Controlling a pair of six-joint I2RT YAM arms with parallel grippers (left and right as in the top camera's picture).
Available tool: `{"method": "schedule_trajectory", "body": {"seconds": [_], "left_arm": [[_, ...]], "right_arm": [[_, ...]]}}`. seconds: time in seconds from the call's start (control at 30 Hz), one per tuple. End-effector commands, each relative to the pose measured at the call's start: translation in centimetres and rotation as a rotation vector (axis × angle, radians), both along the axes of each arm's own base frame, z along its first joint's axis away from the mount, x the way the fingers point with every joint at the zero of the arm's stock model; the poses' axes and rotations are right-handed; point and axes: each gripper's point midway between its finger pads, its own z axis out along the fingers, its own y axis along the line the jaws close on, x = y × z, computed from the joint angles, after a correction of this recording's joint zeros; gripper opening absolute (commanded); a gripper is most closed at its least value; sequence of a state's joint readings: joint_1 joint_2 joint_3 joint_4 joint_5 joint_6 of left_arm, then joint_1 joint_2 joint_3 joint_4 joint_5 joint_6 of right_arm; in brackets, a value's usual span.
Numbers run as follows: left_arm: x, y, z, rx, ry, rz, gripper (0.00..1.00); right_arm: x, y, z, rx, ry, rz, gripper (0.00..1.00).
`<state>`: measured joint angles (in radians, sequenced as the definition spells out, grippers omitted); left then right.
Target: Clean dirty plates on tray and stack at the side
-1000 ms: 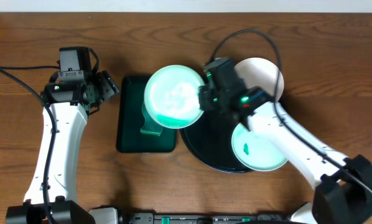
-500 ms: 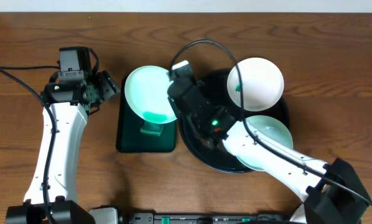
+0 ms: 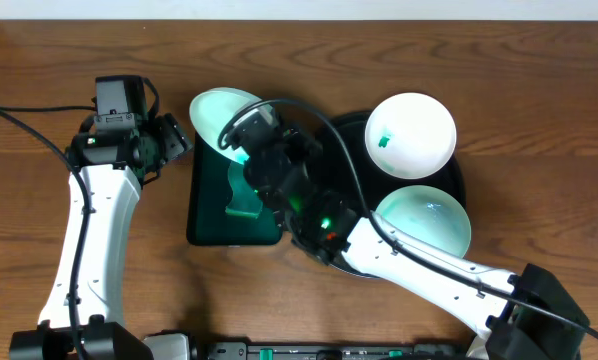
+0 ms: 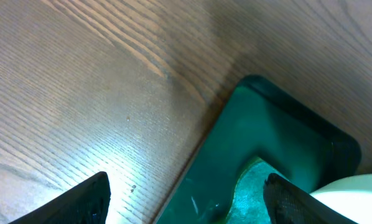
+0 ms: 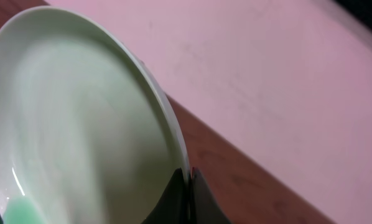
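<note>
Your R arm [image 3: 399, 262] lies diagonally across the black tray [image 3: 351, 135]'s left half & the green tray [image 3: 207, 215]'s right side, so there's no straight path btwn the two trays. Its cable [image 3: 299, 101] loops over the black tray's left part. R gripper [image 5: 187, 183], clamped on the held plate [image 3: 217, 112]'s rim, has it tilted over the green tray's top edge, just beside L gripper [image 3: 177, 140], fingers spread: tight gap there. Sponge [image 3: 243, 198] sits on the green tray, right by the R arm's wrist. Upper plate [image 3: 411, 132] & lower plate [image 3: 426, 220] fill the black tray's right half, reachable from above. Bare table [image 3: 519, 120]: btwn L arm [image 3: 89, 230] & green tray, right of black tray, along the top strip.
</note>
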<state>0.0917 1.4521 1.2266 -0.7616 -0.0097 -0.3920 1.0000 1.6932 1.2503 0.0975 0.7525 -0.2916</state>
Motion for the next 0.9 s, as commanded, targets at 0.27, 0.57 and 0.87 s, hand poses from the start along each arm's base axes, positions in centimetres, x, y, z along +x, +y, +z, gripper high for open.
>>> {"method": "schedule_trajectory", "body": {"seconds": [0.27,0.57,0.87], "left_arm": [[0.2,0.3,0.5,0.011,-0.01,0.007,0.79],[0.2,0.3,0.5,0.011,-0.01,0.007,0.79],[0.2,0.3,0.5,0.011,-0.01,0.007,0.79]], "right_arm": [[-0.8,1.1,3.8,-0.122,-0.147,0.028,0.01],[-1.1,1.5,4.7,-0.152,-0.189,0.041,0.01],[-1.1,1.7,5.2,-0.161,-0.211,0.045,0.01]]}}
